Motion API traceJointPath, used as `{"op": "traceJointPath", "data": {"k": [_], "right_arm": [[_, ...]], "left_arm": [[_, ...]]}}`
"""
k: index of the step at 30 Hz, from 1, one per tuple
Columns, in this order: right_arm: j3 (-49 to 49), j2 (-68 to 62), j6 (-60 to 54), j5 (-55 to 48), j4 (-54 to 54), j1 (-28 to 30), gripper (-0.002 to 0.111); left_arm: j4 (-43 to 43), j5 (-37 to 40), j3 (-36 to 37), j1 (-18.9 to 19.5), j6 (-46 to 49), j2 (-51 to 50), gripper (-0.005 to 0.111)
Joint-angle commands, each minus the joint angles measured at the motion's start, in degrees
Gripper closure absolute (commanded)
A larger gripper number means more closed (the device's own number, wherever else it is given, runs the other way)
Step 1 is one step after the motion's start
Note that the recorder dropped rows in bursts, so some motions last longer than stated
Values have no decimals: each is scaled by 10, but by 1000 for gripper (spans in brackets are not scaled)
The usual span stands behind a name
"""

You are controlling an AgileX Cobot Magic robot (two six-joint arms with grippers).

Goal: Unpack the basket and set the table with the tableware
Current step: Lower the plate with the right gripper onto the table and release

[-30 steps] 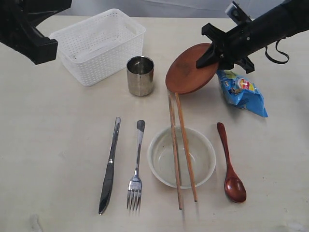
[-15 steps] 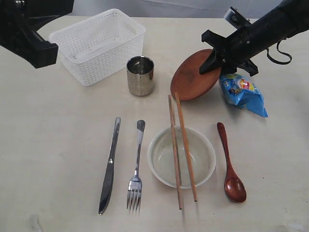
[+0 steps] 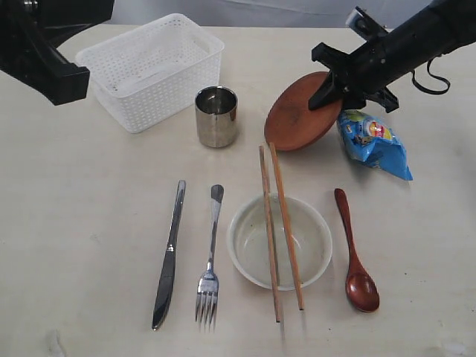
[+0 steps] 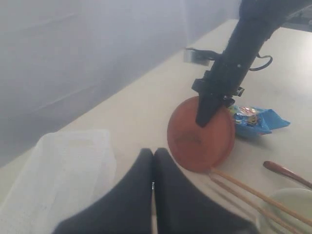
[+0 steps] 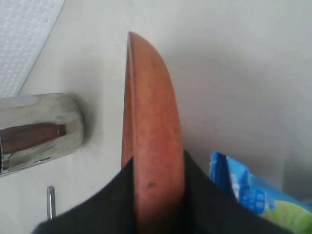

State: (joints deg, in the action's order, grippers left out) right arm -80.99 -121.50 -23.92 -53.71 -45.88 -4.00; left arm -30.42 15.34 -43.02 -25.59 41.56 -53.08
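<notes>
My right gripper (image 3: pixel 328 88) (image 5: pixel 155 168) is shut on the upper rim of the brown saucer (image 3: pixel 300 116) (image 5: pixel 151 107). The saucer stands tilted on edge between the steel cup (image 3: pixel 216 117) and the blue snack bag, its lower edge at or just above the table (image 3: pixel 89 208). The chopsticks lie across the cream bowl (image 3: pixel 242 260). The knife (image 3: pixel 169 253) and fork (image 3: pixel 211 256) lie left of the bowl, and the wooden spoon (image 3: pixel 355 253) lies to its right. The white basket (image 3: pixel 160 103) looks empty. My left gripper (image 4: pixel 153 155) is shut on nothing, raised at the far left.
A blue snack bag (image 3: pixel 374 143) lies just right of the saucer, under my right arm. The left arm's black body (image 3: pixel 48 63) hangs over the table's far left corner beside the basket.
My right gripper has carried the saucer a little to the right and lower, toward the snack bag. The left arm has barely shifted.
</notes>
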Motion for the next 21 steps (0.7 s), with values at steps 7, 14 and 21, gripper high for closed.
{"op": "traceJointPath", "data": {"k": [7,14,21], "right_arm": [[-124,-71,21,-114,3,11,109],[-135,-101,17,-138,5,9,109],[-135,-105,17,-113,5,9,109]], "left_arm": [[-2,27,2,2,-8,4,107],[-2,32,2,2,-8,4,107],[-2,32,2,2,-11,4,107]]}}
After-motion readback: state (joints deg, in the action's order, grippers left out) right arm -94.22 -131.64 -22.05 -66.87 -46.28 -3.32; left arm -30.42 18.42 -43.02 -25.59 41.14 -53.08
